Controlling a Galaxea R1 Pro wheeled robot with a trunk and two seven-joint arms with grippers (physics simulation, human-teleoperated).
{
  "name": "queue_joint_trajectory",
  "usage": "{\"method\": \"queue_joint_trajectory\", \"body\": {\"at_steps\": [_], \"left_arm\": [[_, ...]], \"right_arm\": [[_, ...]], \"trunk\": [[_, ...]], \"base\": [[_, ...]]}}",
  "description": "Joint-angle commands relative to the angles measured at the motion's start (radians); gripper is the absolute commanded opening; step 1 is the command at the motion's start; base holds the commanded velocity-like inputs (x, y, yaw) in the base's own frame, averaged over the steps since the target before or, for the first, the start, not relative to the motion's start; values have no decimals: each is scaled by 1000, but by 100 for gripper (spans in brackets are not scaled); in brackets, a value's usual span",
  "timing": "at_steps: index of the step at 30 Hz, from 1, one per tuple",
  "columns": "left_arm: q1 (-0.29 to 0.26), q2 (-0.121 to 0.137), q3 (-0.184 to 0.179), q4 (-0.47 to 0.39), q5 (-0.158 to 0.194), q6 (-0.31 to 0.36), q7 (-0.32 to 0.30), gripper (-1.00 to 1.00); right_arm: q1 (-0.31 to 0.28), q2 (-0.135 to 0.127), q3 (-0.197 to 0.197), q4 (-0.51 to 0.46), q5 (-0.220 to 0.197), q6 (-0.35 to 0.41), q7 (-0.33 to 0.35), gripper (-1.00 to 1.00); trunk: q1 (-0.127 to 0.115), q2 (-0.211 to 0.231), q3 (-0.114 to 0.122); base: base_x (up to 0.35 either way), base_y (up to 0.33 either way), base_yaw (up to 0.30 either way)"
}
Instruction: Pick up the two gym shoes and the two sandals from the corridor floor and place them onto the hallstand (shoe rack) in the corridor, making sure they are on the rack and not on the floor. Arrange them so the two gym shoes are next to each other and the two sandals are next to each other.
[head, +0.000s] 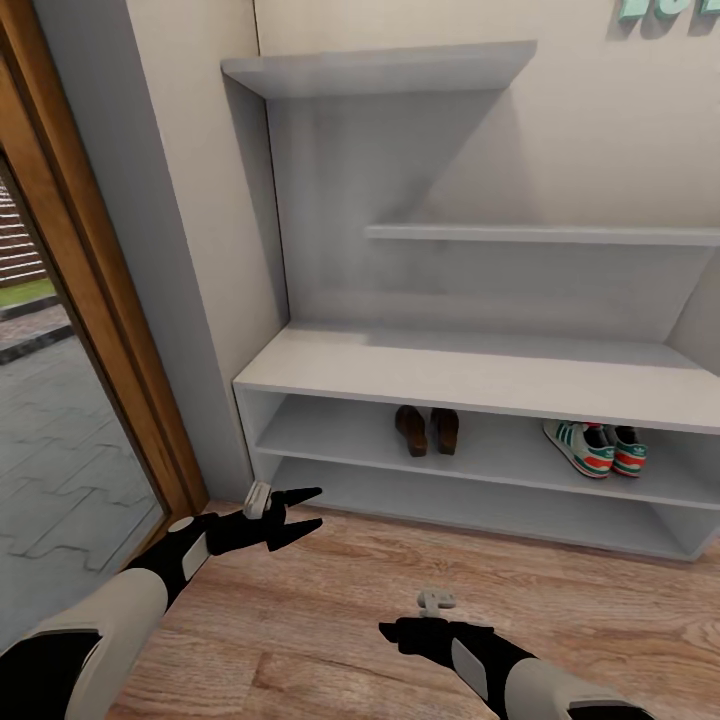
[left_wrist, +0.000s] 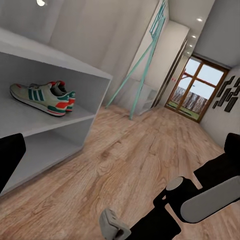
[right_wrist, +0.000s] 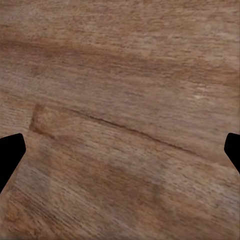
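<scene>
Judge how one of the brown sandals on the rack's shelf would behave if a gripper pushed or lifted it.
The sandals look flat and low, so a push would probably slide one along the shelf rather than tip it. Small and strappy, each is likely light, and the upper may flex when pinched.

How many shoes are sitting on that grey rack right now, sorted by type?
Gym shoes: 2, side by side on the upper open shelf of the hallstand, toward its right part.
Sandals: 2, side by side on the same shelf, nearer the middle.
Total: 4 shoes, all on the rack; none shows on the corridor floor.
</scene>
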Motion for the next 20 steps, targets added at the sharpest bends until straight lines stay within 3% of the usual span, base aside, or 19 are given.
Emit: {"method": "queue_joint_trajectory", "body": {"at_steps": [1, 20], "left_arm": [[-1, -1, 1, 1, 2, -10, -2, 100], [-1, -1, 1, 1, 2, -10, -2, 100]], "right_arm": [[0, 0, -1, -2, -8, 8, 2, 100], [0, 0, -1, -2, -8, 8, 2, 100]], "trunk": [[0, 0, -1], [0, 0, -1]], "base": [[0, 0, 0], [0, 0, 0]]}}
